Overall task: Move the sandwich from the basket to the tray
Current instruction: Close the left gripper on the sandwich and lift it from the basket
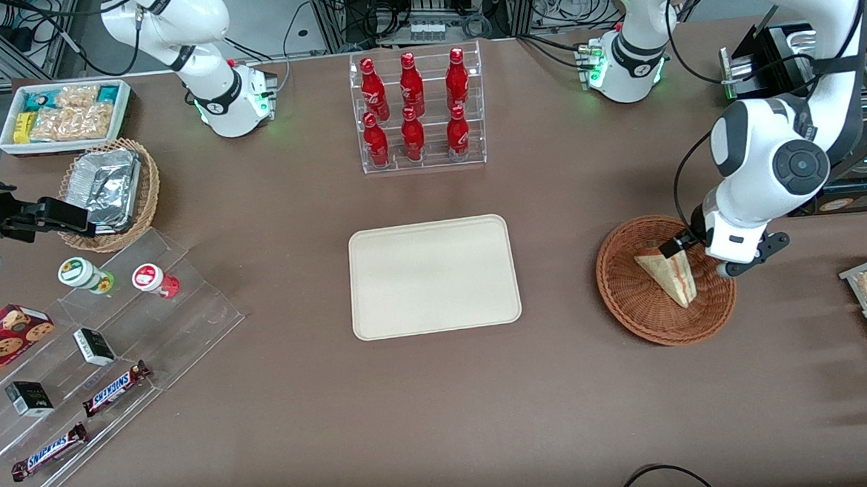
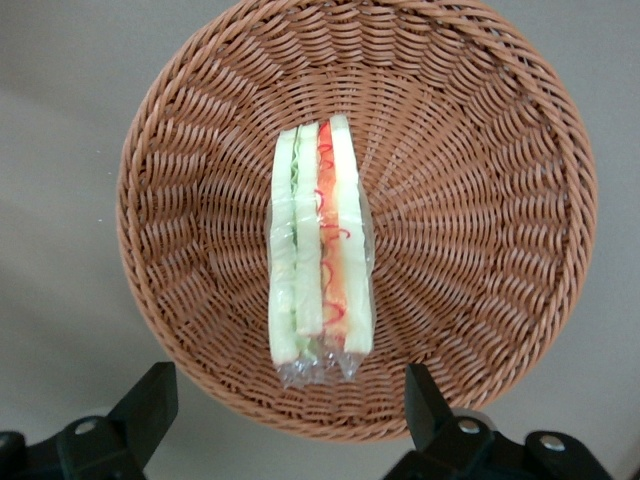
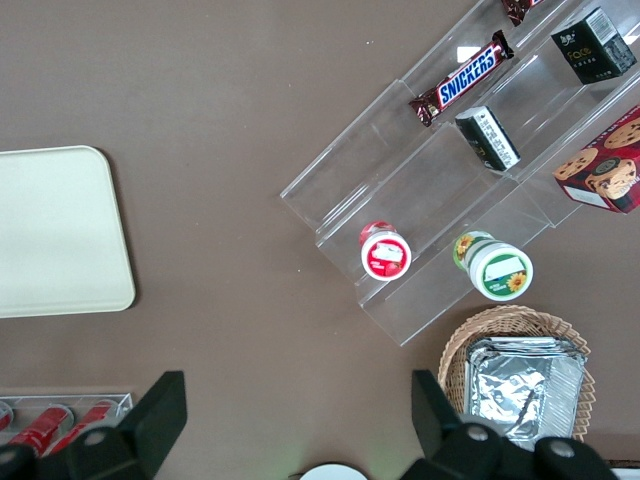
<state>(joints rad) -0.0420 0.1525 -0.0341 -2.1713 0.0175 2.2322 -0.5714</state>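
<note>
While the sandwich lies unlifted in the basket, these are the risks, largest thing first.

desk (image 1: 280, 430): brown and bare between basket and tray, so the carry looks free of obstacles. A drop on the way would land the wedge here, short of the goal.

tray (image 1: 434, 276): cream, flat and bare, at the desk's middle, well apart from the basket. Its rim is low, so a release near an edge could leave the wedge hanging over the rim or sliding off.

basket (image 2: 480, 240): round reddish-brown wicker on the open desk at the working arm's end. It looks light. If a finger catches the weave or presses the wall on the way down, the whole basket may shift or tip up with the lift.

tool (image 2: 282, 405): hovers above the basket with its two fingers spread wide, holding nothing. From the wrist camera the fingers straddle one end of the wedge rather than its middle, so a straight descent may pinch only the tip.

sandwich (image 2: 320, 250): lies on the basket floor, cut edge up, pale bread with red and green layers, in clear wrap. It looks soft and tapered. A hard squeeze could crush it or part the layers, a light one could let the slick wrap slip, and an off-centre grip could let it swing and fall.
</note>
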